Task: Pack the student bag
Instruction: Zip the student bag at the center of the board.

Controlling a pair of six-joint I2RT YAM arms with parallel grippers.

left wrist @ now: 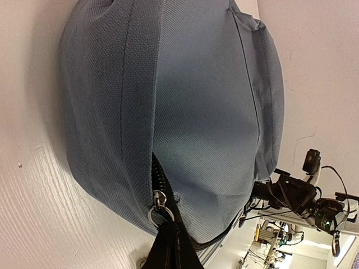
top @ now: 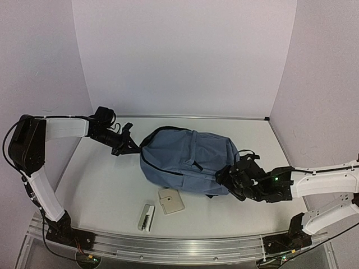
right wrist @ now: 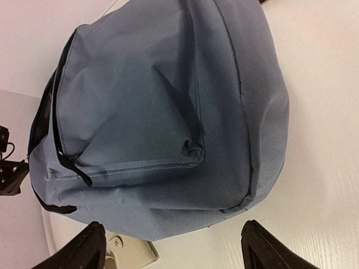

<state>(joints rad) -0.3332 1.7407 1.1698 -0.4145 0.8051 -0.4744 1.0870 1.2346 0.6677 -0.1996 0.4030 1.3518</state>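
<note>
Left gripper [top: 128, 147] fingers pinched narrow on zip pull [left wrist: 159, 212] of student bag [top: 188, 159]. Right gripper [top: 233, 180] fingers wide at the bag's other end.

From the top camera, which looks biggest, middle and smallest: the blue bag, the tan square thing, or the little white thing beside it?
1. The student bag, by far the biggest.
2 and 3. The tan square, then the white stapler-like thing.
</note>
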